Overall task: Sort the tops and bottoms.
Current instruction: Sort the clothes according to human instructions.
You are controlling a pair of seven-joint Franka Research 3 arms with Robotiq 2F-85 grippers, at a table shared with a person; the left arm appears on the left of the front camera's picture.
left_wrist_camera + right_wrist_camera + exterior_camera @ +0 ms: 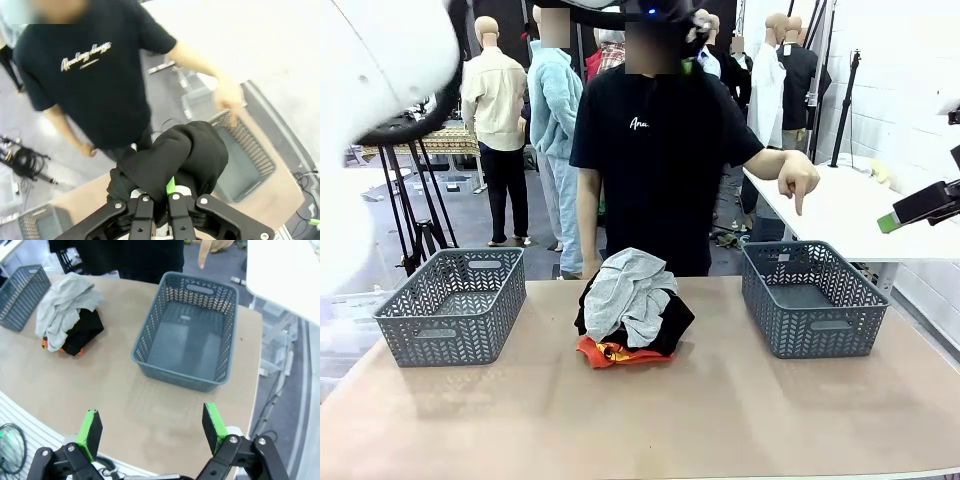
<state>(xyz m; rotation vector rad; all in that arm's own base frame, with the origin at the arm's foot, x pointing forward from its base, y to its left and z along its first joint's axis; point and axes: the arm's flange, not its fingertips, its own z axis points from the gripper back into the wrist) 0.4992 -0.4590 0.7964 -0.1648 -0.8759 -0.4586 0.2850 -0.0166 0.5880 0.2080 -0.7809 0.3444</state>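
High over the tabletop [720,420], the left gripper [162,197] pinches a black garment [175,155] that looks soft, light and floppy, best held by a bunched fold; the other clothes [630,290] sit piled mid-table, and the right gripper [151,415] is spread wide.

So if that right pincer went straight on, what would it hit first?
Probably the grey basket, around its near wall; depth is unclear, so it might meet the table just short of it.
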